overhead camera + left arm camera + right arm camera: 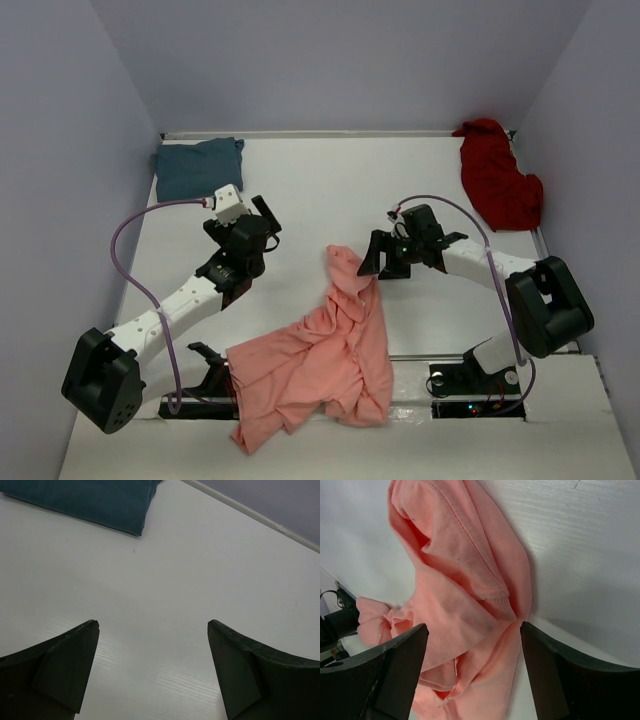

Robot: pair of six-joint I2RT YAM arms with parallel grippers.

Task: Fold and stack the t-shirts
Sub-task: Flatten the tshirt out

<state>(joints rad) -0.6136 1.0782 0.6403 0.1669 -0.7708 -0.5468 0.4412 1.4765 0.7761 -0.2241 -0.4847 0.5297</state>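
- The salmon-pink t-shirt (320,370) lies crumpled. Its long axis points its narrow end into the right gripper (472,627), whose jaws stand wide apart, not pinching it.
- The left gripper (152,625) is wide open and empty, with the folded teal t-shirt (95,500) ahead-left of it.

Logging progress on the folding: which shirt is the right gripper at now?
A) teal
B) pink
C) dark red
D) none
B: the right wrist view shows the pink shirt bunched on the table, filling the gap between the open fingers of the right gripper.
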